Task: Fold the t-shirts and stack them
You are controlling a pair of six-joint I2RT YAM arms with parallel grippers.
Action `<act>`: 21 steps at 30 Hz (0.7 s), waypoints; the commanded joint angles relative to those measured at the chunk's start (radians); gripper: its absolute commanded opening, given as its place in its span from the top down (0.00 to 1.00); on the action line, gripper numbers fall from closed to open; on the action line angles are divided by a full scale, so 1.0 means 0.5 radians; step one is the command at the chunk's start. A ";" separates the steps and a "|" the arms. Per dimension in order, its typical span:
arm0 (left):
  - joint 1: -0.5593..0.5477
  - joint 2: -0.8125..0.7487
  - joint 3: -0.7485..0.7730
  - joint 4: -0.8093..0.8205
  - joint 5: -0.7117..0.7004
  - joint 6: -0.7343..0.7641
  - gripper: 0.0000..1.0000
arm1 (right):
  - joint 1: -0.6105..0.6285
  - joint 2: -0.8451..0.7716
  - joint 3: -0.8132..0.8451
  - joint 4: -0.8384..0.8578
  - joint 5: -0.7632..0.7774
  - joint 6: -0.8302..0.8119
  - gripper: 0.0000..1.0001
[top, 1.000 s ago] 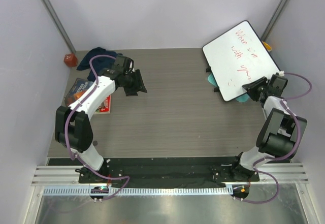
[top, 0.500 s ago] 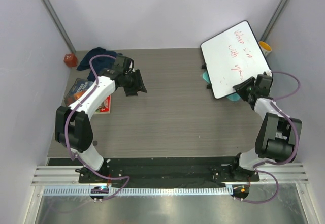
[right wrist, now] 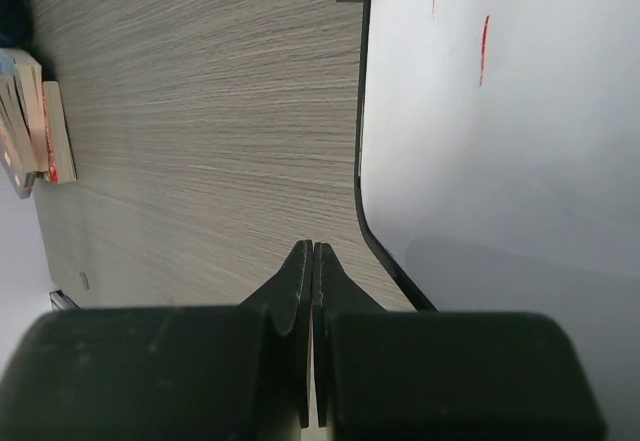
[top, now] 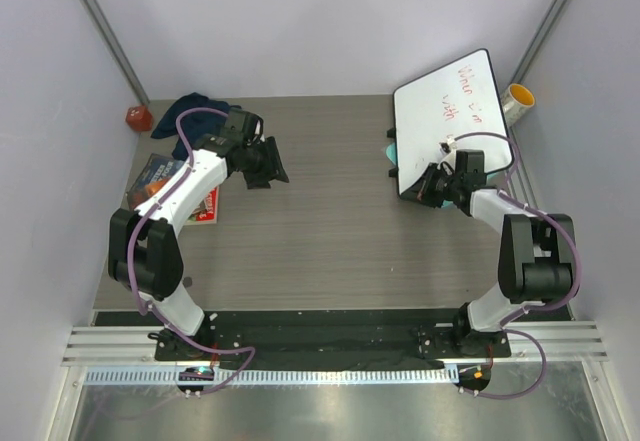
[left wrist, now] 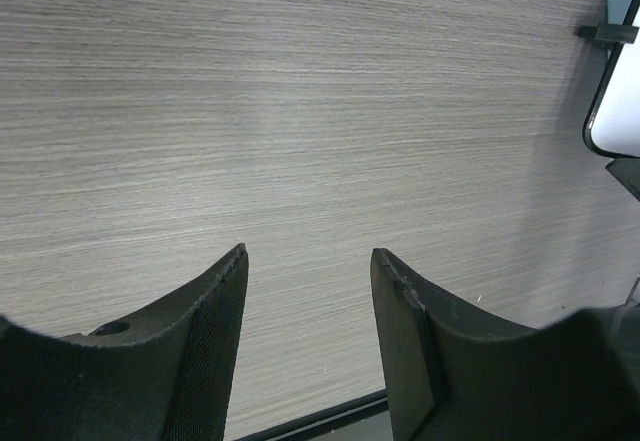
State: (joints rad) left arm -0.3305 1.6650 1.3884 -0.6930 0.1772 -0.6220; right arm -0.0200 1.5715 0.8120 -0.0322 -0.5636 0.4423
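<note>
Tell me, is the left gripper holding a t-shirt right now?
No, the left gripper is open, with only bare table showing in its gap.

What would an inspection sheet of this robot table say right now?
Surface: grey wood-grain table.
Job's things: one dark t-shirt, crumpled in the far left corner, not folded.
Clutter: whiteboard with red writing, far right; books at the left edge; red object; yellow object.
Grippers: left gripper open, above the table; right gripper shut, holding nothing, beside the whiteboard's edge.
Cables: purple cables along both arms.
Surroundings: pale walls; metal rail at the near edge.
</note>
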 commanded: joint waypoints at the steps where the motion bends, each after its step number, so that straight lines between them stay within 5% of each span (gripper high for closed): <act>1: 0.014 -0.053 0.040 0.011 -0.020 0.026 0.47 | -0.018 -0.056 -0.035 0.135 -0.069 -0.035 0.99; 7: 0.014 -0.050 0.040 0.011 -0.017 0.026 0.47 | -0.018 -0.225 -0.102 0.114 0.136 0.005 0.98; 14: 0.017 -0.050 0.040 0.015 -0.005 0.020 0.47 | -0.018 -0.562 -0.274 0.175 0.464 0.045 0.61; 21: 0.014 -0.078 0.024 0.018 -0.011 0.023 0.47 | -0.018 -0.698 -0.440 0.283 0.768 0.211 0.56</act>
State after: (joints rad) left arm -0.3305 1.6650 1.3884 -0.6933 0.1757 -0.6201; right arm -0.0280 1.2400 0.6083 0.0639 -0.3019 0.4973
